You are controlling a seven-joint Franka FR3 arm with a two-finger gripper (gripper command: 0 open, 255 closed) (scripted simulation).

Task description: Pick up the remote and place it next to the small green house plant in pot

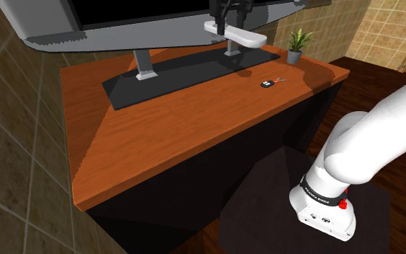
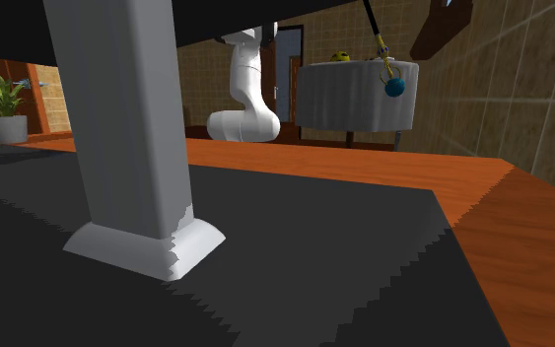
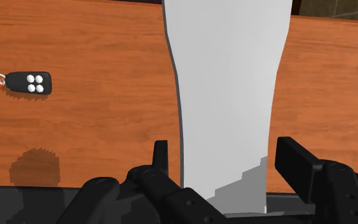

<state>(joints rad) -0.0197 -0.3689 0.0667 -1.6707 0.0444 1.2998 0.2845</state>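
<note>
I see the desk top (image 1: 194, 108) as wood: warm orange-brown, finely streaked grain, smooth with a faint satin sheen. On the desk lies a charcoal slab (image 1: 187, 76), flat and matt, carrying a plain matt grey television leg (image 2: 132, 128). Above the desk, the remote (image 3: 228, 95) looks smooth, pale grey and unpatterned, its material unclear. Behind the desk, the wall (image 1: 14, 108) is tiled, mottled brown like stone.

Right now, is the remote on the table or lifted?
Lifted: the white remote hangs clear above the wooden table in the shoulder view; the claw is shut on it.
</note>
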